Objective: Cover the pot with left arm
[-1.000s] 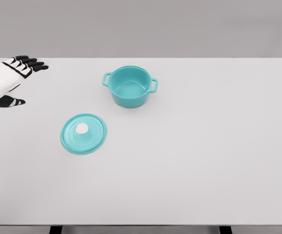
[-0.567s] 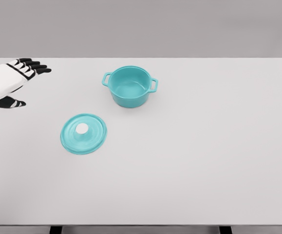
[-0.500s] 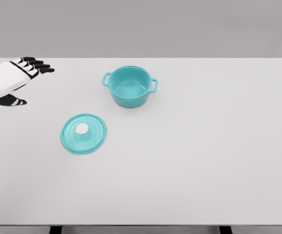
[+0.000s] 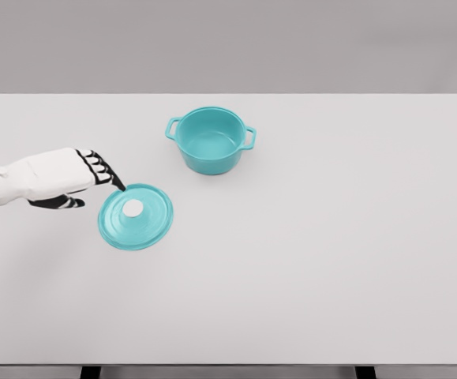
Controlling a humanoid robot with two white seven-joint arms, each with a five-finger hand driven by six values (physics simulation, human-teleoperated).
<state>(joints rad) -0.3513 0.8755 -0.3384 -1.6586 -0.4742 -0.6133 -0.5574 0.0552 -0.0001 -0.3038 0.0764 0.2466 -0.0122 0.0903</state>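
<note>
We see the left hand with fingers spread loosely, holding nothing, fingertips just at the left rim of the teal lid. Lid lies flat on the white surface, white knob up. The open teal pot sits farther back, to its right, apart from it.

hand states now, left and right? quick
Left hand: open, holding nothing, fingers reaching the lid's left rim.
Right hand: not in view.

Bright, even, seemingly shadowless render
</note>
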